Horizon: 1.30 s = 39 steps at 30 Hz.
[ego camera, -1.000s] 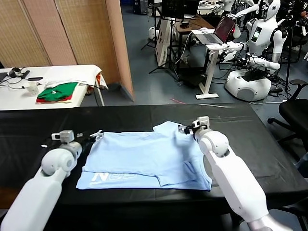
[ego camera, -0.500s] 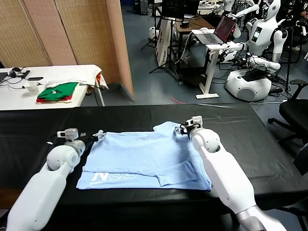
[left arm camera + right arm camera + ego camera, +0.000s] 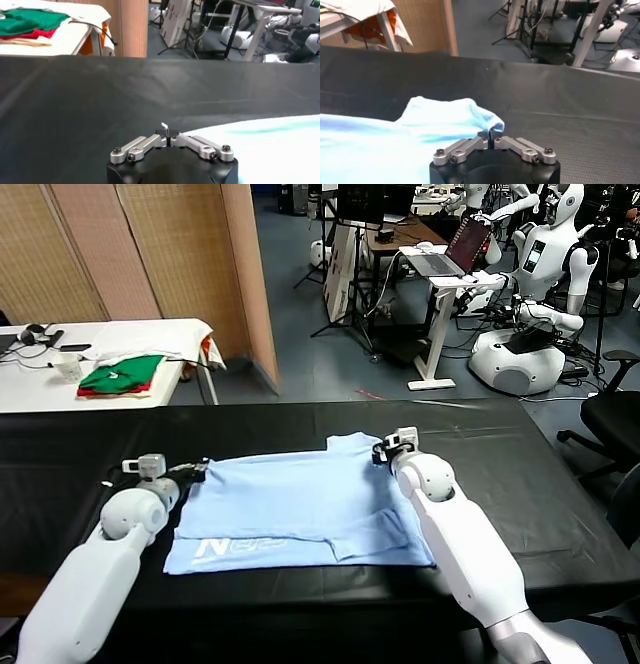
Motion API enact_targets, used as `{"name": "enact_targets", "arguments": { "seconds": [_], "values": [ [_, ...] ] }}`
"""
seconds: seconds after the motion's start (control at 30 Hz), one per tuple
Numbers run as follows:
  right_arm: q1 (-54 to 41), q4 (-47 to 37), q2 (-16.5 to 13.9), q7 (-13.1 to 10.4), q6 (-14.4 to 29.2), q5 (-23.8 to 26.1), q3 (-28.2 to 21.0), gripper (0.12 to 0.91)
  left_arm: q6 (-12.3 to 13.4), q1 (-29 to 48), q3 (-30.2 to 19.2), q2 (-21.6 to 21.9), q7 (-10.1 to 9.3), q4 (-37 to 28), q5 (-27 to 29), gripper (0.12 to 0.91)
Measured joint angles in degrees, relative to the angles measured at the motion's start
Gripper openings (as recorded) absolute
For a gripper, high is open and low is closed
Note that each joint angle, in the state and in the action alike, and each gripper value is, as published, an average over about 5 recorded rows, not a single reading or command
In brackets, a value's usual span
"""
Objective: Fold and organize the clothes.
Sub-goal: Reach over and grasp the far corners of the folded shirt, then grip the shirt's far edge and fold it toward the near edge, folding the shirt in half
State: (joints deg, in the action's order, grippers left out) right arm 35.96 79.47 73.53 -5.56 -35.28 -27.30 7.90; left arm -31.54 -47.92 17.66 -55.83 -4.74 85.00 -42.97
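Both arms are cased in smooth glossy white shells with rounded, ball-shaped wrist housings. Each black gripper body (image 3: 171, 141) (image 3: 492, 141) carries silver metal finger links fastened with dark screws.

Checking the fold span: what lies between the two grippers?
Only the T-shirt, stretched from left gripper to right gripper; head view shows it.

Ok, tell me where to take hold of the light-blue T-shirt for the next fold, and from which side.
Take the T-shirt by the two corners of its far edge, coming down from above. It lies flat on the black table, so only a thin edge can be pinched. Both hands are already there: the left hand shut on the far left corner, the right hand shut on the far right one, probably ready to draw toward the near hem.
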Motion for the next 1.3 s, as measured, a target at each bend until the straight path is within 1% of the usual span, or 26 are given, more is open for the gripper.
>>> {"name": "enact_targets", "arguments": {
  "seconds": [0.1, 0.23, 0.33, 0.5, 0.7, 0.8, 0.93, 1.13, 1.3],
  "values": [
    [1.0, 1.5, -0.5, 0.7, 3.2, 0.7, 0.3, 0.142, 0.1, -0.6, 0.5, 0.2, -0.21, 1.3, -0.4, 0.146],
    [2.5, 4.1, -1.3, 1.1, 5.3, 1.4, 0.9, 0.142, 0.1, -2.0, 1.3, 0.9, -0.37, 4.1, -0.8, 0.146],
    [3.9, 6.5, -2.2, 1.0, 5.6, 1.7, 1.2, 0.142, 0.1, -3.5, 2.1, 1.5, -0.43, 6.9, -0.9, 0.146],
    [6.8, 11.6, -4.4, 1.1, 4.8, 2.1, 2.4, 0.142, 0.3, -7.0, 4.2, 2.8, -0.51, 12.0, -1.1, 0.146],
    [11.0, 17.2, -7.5, 2.2, 4.7, 2.9, 4.5, 0.142, 0.8, -12.6, 7.6, 4.2, -0.49, 18.0, -1.3, 0.146],
    [13.0, 19.3, -8.9, 2.4, 4.8, 2.9, 5.4, 0.143, 1.2, -15.1, 9.0, 4.3, -0.45, 19.8, -0.7, 0.146],
    [15.8, 22.3, -10.5, 2.2, 3.5, 2.8, 6.1, 0.142, 1.7, -17.4, 10.2, 4.1, -0.47, 21.0, 0.3, 0.146],
    [20.5, 27.7, -12.7, 1.6, -0.9, 3.1, 6.5, 0.142, 1.8, -20.4, 11.7, 4.0, -0.46, 23.5, 1.6, 0.146],
    [24.0, 31.1, -13.6, 0.9, -3.7, 3.3, 6.3, 0.143, 1.9, -23.3, 13.0, 4.0, -0.34, 25.4, 3.2, 0.146]
  ]
}}
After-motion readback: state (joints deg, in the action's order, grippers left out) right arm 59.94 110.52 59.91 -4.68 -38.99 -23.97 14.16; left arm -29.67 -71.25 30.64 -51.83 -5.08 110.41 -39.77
